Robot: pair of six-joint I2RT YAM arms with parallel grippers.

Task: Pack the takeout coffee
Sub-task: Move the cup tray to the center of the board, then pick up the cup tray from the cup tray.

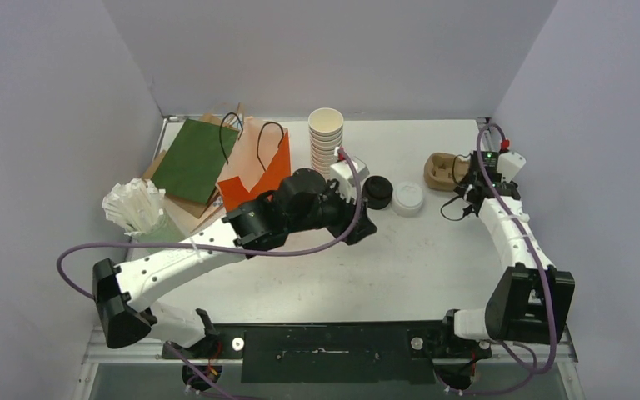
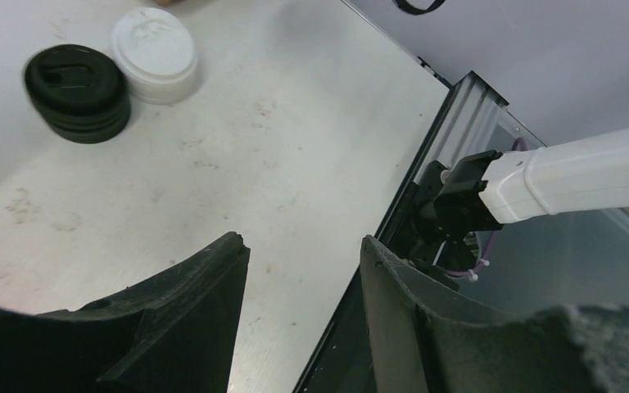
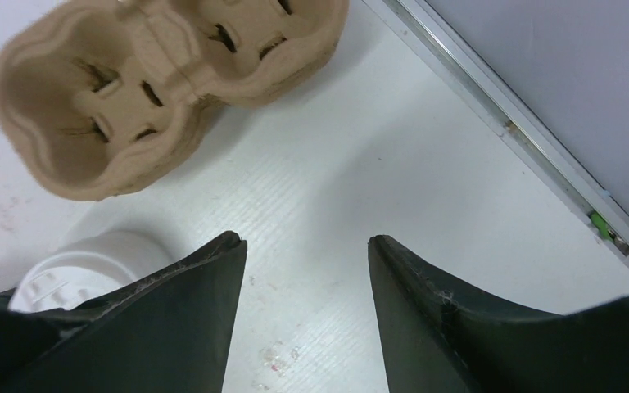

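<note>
No takeout coffee shows in any view. My left gripper [image 1: 362, 227] [image 2: 303, 243] hovers over the middle of the table, open, with only bare table between its fingers. Just beyond it lie a stack of loose black lids [image 1: 377, 192] [image 2: 78, 92] and a stack of loose white lids [image 1: 407, 198] [image 2: 157, 53]. My right gripper [image 1: 467, 193] [image 3: 305, 237] is open and empty at the back right. It hangs just in front of a brown pulp cup carrier [image 1: 446, 171] [image 3: 156, 82], whose pockets are empty. The white lids [image 3: 90, 262] sit beside its left finger.
A tall stack of lidless white cups [image 1: 326, 137] stands at the back centre. Green [image 1: 193, 160], orange [image 1: 258, 171] and brown paper bags lie at the back left. A green holder of white wrapped sticks [image 1: 136, 208] stands at the left edge. Walls close in three sides.
</note>
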